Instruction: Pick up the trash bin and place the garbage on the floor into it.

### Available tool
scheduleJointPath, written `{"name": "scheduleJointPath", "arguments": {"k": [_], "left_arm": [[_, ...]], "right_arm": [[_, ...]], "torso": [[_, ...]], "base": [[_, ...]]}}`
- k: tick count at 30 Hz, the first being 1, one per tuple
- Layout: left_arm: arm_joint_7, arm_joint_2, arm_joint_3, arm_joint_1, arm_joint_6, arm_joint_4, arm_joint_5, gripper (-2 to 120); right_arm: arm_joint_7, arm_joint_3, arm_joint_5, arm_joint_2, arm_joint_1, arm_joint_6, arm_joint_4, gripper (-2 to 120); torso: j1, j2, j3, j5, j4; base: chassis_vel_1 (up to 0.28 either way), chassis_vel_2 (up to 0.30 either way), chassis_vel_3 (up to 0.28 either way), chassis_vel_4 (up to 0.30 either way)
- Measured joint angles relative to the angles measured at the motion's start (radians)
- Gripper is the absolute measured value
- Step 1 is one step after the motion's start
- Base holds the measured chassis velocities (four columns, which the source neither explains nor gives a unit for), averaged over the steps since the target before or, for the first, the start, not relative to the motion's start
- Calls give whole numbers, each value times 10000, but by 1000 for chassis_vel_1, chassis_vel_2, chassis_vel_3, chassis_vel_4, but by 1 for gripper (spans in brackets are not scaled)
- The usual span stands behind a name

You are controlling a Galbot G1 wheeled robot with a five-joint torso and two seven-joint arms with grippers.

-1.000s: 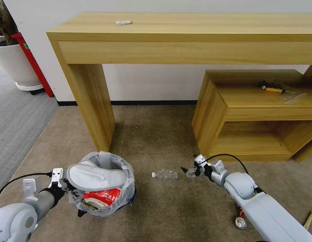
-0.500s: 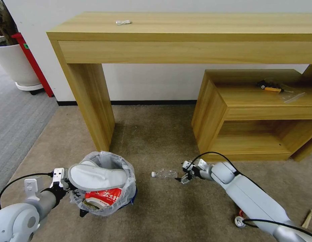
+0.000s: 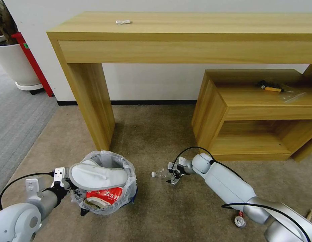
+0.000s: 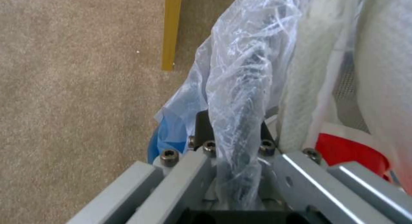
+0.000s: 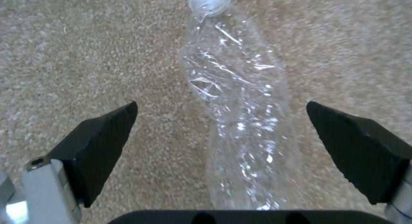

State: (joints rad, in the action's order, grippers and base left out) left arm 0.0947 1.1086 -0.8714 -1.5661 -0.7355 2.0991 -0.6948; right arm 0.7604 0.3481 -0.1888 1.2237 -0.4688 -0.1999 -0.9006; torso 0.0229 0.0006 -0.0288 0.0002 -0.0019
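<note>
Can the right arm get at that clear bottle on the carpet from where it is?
Probably yes. The right gripper is open with the clear bottle lying between its fingers on the floor, nothing in between.

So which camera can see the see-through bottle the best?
The right wrist view. The clear bottle lies crumpled on the carpet, big and close, between the open right pincer's fingers. In the head view the bottle is small, partly behind that pincer. The left wrist view looks at the trash bin instead.
</note>
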Motion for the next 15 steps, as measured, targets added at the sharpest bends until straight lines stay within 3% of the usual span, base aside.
{"name": "scheduleJointPath", "arguments": {"k": [6, 15], "left_arm": [[-1, 25, 48, 26, 0, 0, 40, 0], [-1, 9, 55, 56, 0, -23, 49, 0]], "right_arm": [[-61, -56, -368, 535, 198, 7, 805, 100], [-290, -160, -353, 756, 330, 135, 1449, 100]], "torso": [[0, 0, 0, 0, 0], [0, 0, 0, 0, 0]], "base": [[0, 0, 0, 0], [0, 0, 0, 0]]}}
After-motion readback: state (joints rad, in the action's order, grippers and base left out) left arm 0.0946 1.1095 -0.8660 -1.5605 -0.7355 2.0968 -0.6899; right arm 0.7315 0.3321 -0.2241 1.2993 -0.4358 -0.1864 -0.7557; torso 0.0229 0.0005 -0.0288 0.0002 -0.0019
